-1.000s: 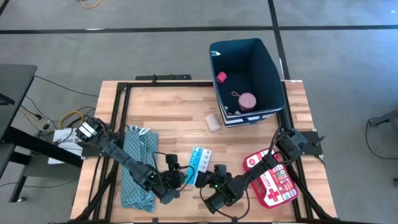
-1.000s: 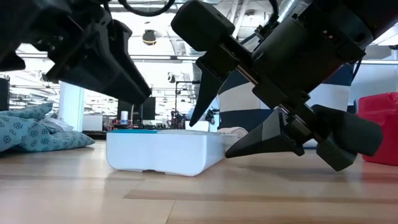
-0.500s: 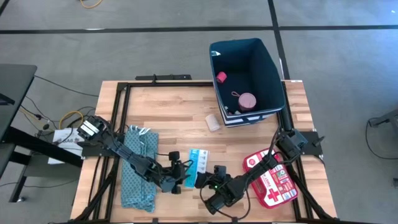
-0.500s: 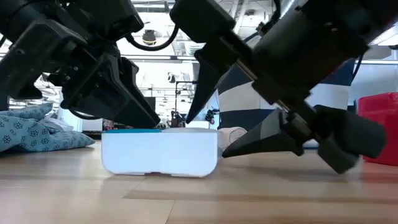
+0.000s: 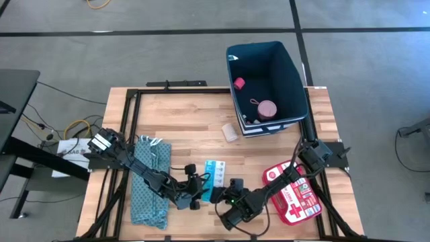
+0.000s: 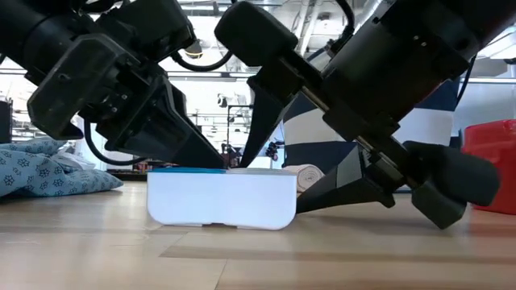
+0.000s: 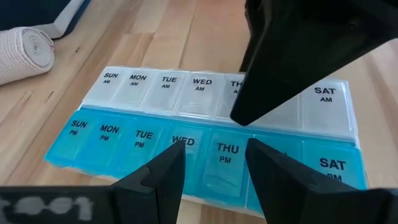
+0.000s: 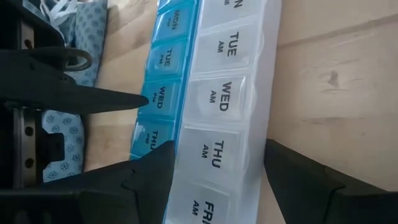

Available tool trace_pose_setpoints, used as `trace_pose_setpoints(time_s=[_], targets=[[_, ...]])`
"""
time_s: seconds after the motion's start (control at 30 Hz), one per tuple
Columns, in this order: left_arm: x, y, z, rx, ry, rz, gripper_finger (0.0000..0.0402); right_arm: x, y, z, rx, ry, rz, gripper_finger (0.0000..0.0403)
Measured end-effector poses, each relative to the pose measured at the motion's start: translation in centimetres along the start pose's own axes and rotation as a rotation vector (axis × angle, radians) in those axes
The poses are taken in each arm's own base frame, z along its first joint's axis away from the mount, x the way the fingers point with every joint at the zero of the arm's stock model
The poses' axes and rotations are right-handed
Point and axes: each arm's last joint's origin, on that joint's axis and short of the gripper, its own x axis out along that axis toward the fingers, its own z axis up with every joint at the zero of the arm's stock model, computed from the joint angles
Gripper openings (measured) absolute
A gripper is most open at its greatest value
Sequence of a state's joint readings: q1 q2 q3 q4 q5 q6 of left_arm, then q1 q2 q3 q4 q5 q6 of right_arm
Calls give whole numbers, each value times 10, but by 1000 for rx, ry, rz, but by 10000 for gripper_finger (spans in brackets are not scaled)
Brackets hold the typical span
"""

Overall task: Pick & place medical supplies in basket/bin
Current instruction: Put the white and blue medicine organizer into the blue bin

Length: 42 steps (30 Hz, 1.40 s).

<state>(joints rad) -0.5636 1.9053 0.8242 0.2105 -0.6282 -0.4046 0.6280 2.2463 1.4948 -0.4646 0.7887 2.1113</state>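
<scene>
The light blue and white pill organizer strip [image 5: 213, 172] lies flat on the table near its front edge. My left gripper [image 5: 197, 187] is open at its left side, fingers [image 7: 163, 179] at the blue PM row. My right gripper [image 5: 223, 192] is open at its right side, one finger over the white AM row [image 8: 214, 99]. The navy bin [image 5: 266, 86] stands at the far right with the pink cube [image 5: 238, 83] and pink tape roll [image 5: 267, 109] inside. The beige bandage roll [image 5: 230, 132] lies in front of it. The red-and-white pouch [image 5: 293, 193] lies at the near right. My left gripper comes in low from the table's left. One fingertip [image 8: 142, 98] meets the long edge of the blue row near the WED PM cell [image 8: 157, 99]. The strip lies flat on the table. My right gripper comes slanting from the table's near right. Its upper fingertip [image 6: 246, 155] stands at the strip's top, over the THU AM cell [image 7: 239, 87]. Its lower finger [image 6: 343, 192] lies along the table against the strip's side [image 6: 292, 201]. The fingers lie across the strip.
A folded teal patterned cloth [image 5: 149, 181] lies at the near left, under my left arm. The table's black frame rails [image 5: 127, 134] run along its edges. Bare wood lies between the strip and the bin.
My left gripper has moved down to the pill organizer strip. The strip has slid a little along the table, staying flat. My right gripper has kept its place at the strip.
</scene>
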Motion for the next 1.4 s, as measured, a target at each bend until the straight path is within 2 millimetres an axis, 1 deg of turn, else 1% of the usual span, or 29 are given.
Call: trace_pose_setpoints(time_s=[0.1, 0.3, 0.5, 0.63, 0.87, 1.4], targets=[[1, 0, 0, -6, -6, -8, 164, -3, -1, -2, 24, 4, 7, 234], [-2, -3, -3, -7, 5, -21, 164, -3, 1, -3, 15, 16, 15, 234], [-7, -9, -6, 1, 3, -13, 164, -1, 3, -3, -41, 20, 26, 234], [-10, -12, -8, -1, 1, -10, 164, 0, 5, -3, -68, -13, 60, 234], [-22, -23, -17, 28, -34, 38, 164, -2, 12, -7, -30, -6, 128, 234], [-36, -33, -30, 8, -35, 69, 164, -4, 19, -10, 35, 30, 186, 234]])
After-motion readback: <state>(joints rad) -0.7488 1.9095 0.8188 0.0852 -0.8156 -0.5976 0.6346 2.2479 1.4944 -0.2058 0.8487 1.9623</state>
